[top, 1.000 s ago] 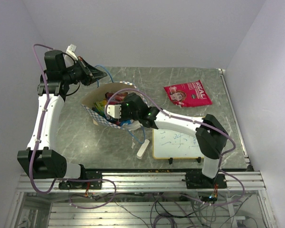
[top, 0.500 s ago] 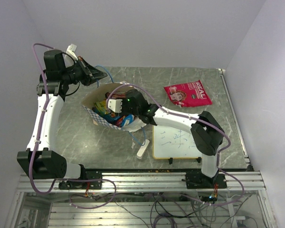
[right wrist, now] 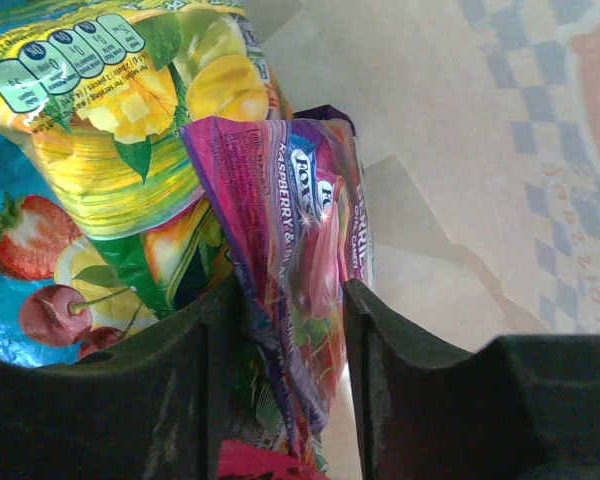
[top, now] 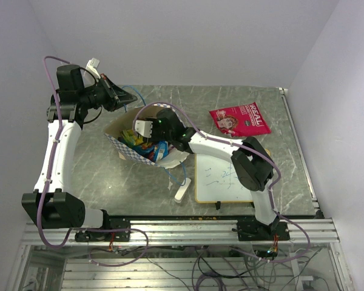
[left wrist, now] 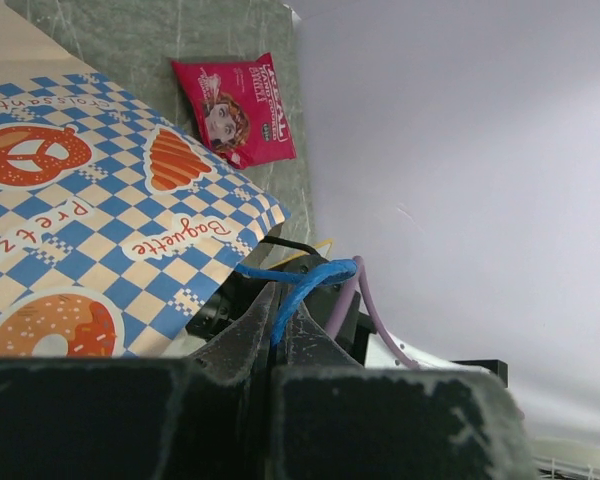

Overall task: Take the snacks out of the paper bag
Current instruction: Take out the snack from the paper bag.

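Inside the paper bag (right wrist: 460, 150), the right wrist view shows the right gripper (right wrist: 290, 300) open around a purple packet (right wrist: 305, 230), one finger to each side; a yellow-green packet (right wrist: 120, 110) printed with fruit lies just beside it, over a blue packet (right wrist: 20, 280) bearing a strawberry and cherries; none of this print can be read from overhead, where the snacks are only a patch of mixed colour in the bag's open mouth with the right arm reaching in over them. The overhead view shows instead that the bag (top: 122, 149) stands upright on the marbled worktop (top: 91, 170), mouth upward; the left gripper (top: 128, 97) hangs above its far edge. Only the left wrist view shows what that gripper holds: its fingers are pressed together on the blue cord handle (left wrist: 305, 285), with the bag's blue-and-white checkered side, printed with a pretzel and "Baguette", below. A pink-red packet (top: 239, 119) lies flat on the worktop well apart from the bag, on the right; a whiteboard (top: 224, 182) and a white eraser (top: 182, 190) lie nearer the arm bases.
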`<action>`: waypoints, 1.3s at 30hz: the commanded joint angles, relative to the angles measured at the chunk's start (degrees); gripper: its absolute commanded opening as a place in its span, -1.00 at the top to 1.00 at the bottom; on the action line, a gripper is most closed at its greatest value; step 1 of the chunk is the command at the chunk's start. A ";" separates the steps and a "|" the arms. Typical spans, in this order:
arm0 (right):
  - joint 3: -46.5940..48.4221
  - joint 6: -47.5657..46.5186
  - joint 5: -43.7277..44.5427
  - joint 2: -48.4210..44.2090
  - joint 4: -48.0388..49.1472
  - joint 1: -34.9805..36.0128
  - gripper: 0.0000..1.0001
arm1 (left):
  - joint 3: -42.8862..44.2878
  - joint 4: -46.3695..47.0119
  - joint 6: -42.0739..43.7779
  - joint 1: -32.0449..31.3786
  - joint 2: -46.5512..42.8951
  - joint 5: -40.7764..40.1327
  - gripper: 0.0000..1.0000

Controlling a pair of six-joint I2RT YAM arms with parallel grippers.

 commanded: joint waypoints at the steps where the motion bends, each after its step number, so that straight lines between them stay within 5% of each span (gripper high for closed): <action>1: 1.20 -1.90 -3.44 1.99 0.04 -0.75 0.05 | 2.59 -1.41 1.38 -0.14 -0.27 2.22 0.86; 10: 4.12 2.59 1.47 5.69 4.00 -1.39 -0.09 | 2.31 -2.17 1.88 -0.14 -0.19 2.30 0.86; 19: 6.34 3.83 1.26 7.74 5.48 -3.15 0.34 | 3.65 -4.54 3.49 -0.14 -0.12 1.32 0.86; 27: 6.71 5.58 -4.53 4.77 2.92 -3.21 1.00 | 4.21 -5.39 3.78 0.09 -0.30 -0.47 0.86; 39: 2.01 8.73 -8.65 -7.58 0.64 -2.08 1.00 | 2.16 -2.85 0.75 0.76 -0.38 -2.76 0.86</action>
